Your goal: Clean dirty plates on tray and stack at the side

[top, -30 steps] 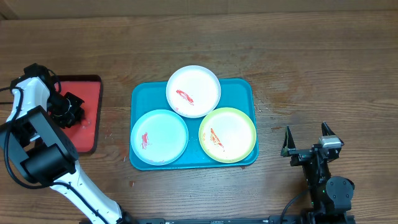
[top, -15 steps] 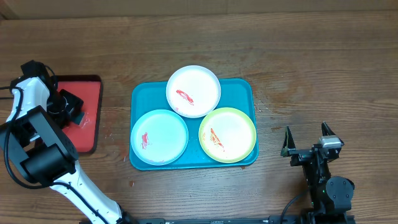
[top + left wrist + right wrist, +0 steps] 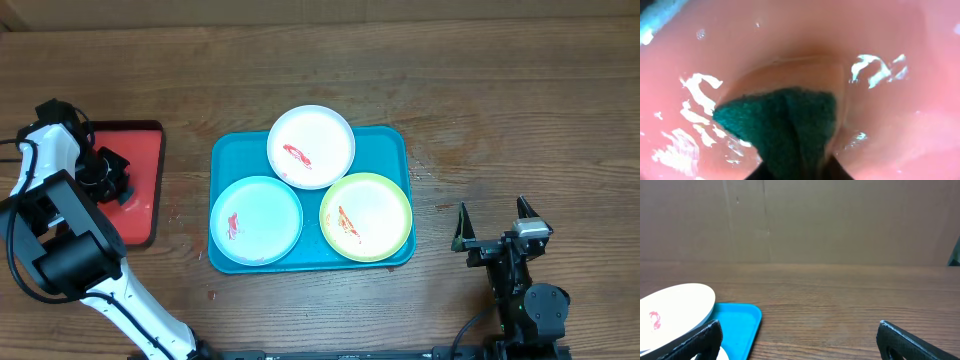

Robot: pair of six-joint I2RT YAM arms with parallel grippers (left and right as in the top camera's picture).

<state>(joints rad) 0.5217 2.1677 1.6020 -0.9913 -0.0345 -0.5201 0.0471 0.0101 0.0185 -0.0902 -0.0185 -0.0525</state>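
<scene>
Three plates with red sauce smears lie on the teal tray (image 3: 390, 140): a white plate (image 3: 311, 146) at the back, a light blue plate (image 3: 256, 220) at front left, a yellow-green plate (image 3: 366, 216) at front right. My left gripper (image 3: 105, 175) is far left, over a small red tray (image 3: 140, 150). In the left wrist view it (image 3: 800, 172) is shut on a dark green sponge (image 3: 785, 125) pressed on the wet red tray surface. My right gripper (image 3: 493, 225) is open and empty, right of the teal tray. The right wrist view shows the white plate (image 3: 675, 305) and the tray corner (image 3: 740, 322).
The red tray has a dark rim and shiny wet patches (image 3: 700, 95). The table is brown wood (image 3: 500, 100). A brown wall stands behind the table (image 3: 840, 220).
My left gripper has shifted and turned slightly over the red tray with the sponge. The right arm and the plates have not moved.
</scene>
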